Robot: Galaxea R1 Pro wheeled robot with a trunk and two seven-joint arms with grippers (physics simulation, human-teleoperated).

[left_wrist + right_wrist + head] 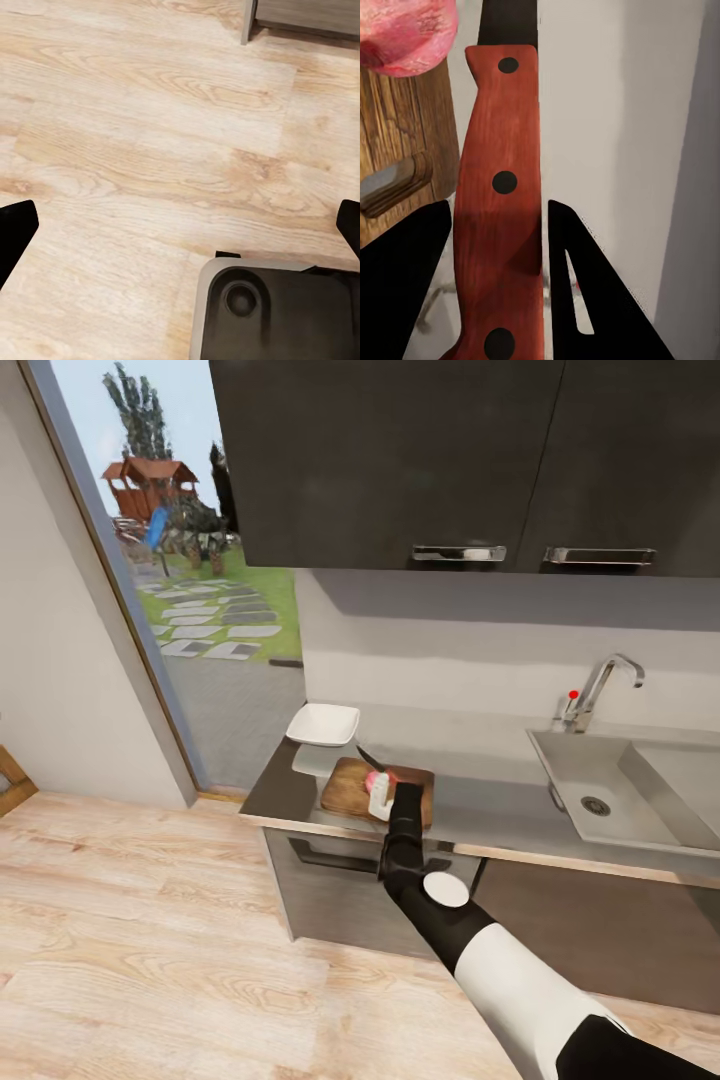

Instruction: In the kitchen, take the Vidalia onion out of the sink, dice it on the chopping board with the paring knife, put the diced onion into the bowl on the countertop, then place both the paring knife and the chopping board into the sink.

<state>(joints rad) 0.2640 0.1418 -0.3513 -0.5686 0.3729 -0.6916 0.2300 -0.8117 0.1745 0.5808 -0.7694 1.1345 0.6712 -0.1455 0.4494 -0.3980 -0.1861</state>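
Your onion [381, 781] sits whole on the board [352, 784] mid-frame, out of the sink [600, 785]. Your right fingers [564, 247] clamp the knife [497, 202]; left fingers [15, 232] spread empty. Dicing, the bowl [322, 724] and sink drop-off remain.

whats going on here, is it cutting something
The right pincer is shut on the paring knife, held over the chopping board where the Vidalia onion sits, apparently still whole. The bowl waits behind the board on the countertop. The left pincer hangs open over the floor.
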